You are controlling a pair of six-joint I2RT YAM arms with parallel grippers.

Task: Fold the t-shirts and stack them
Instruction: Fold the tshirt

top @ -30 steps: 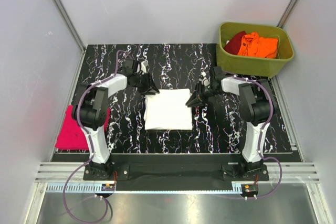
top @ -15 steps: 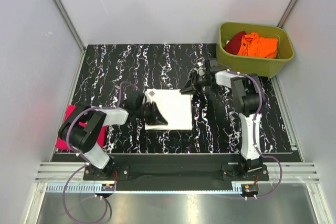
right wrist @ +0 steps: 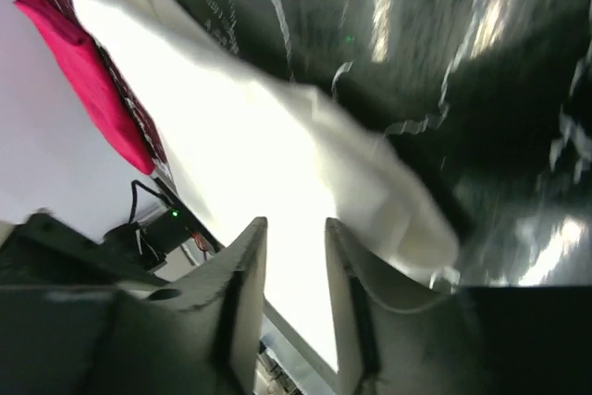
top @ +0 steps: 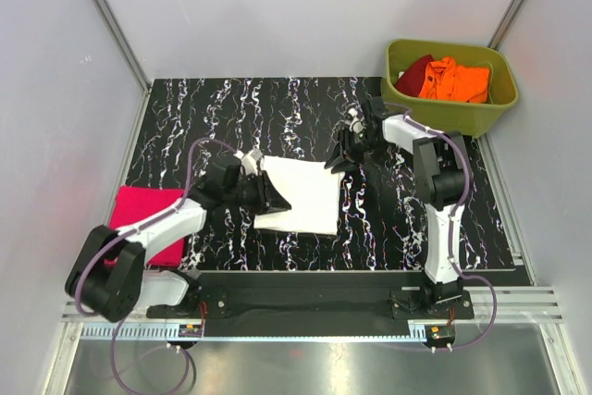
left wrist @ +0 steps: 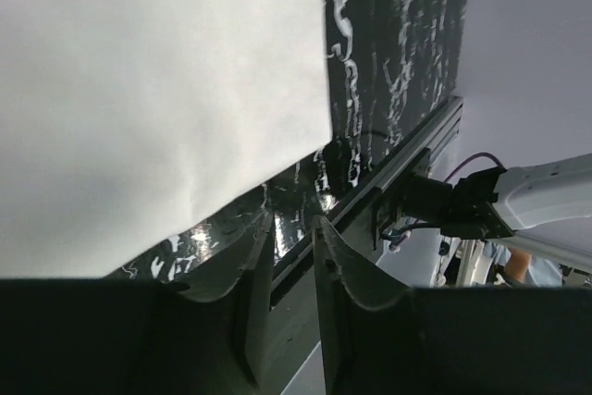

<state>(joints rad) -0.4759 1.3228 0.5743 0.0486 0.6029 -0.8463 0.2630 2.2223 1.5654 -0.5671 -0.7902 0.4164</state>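
A folded white t-shirt point(top: 301, 193) lies mid-table, slightly skewed. My left gripper point(top: 275, 199) hovers low over its left edge, jaws a little apart and empty; in the left wrist view the white t-shirt point(left wrist: 157, 90) lies just beyond the left gripper point(left wrist: 291, 228). My right gripper point(top: 337, 158) sits at the shirt's far right corner, open. In the right wrist view the right gripper point(right wrist: 294, 228) points at the white t-shirt point(right wrist: 259, 154), which lies beyond the tips. A folded magenta t-shirt point(top: 148, 221) rests at the table's left edge.
An olive-green tub point(top: 435, 110) at the back right holds an orange t-shirt point(top: 455, 79) and a dark red one point(top: 413, 69). The black marbled table point(top: 185, 117) is bounded by grey walls. A metal rail point(top: 314, 302) runs along the near edge.
My left arm swung from the shirt's far left corner round to its near left edge. The right gripper stayed near the far right corner and opened wider. The white shirt turned slightly.
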